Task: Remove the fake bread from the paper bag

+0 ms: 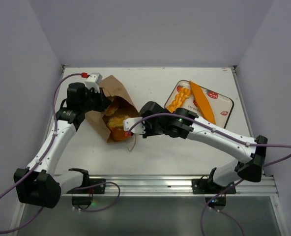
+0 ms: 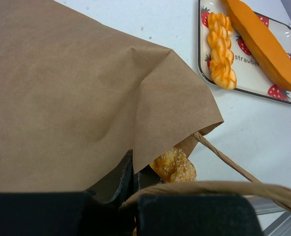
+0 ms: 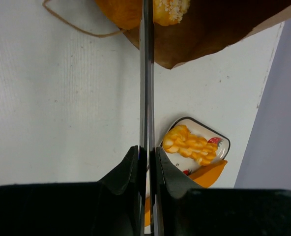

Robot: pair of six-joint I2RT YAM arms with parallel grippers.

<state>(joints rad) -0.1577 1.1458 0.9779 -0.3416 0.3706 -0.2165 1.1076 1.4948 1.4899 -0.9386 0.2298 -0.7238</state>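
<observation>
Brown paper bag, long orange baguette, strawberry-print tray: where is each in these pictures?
Brown kraft paper bag [image 2: 62, 98]: left wrist view, broad creased side.
Long orange toy baguette [image 1: 203, 102]: top external view, mid-length.
Strawberry-print tray [image 2: 248, 78]: left wrist view, bare white floor between the breads.

Access to the paper bag [image 1: 99, 123] mouth is blocked. I see my right gripper [image 3: 146, 152], clamped on the metal tongs [image 3: 146, 73], across it. A string handle [image 2: 224, 157] loops beside it. My left gripper [image 2: 133, 172] pinches the overhanging upper flap. The bare table [image 1: 150, 93] between bag and tray [image 2: 256, 81] is passable.
</observation>
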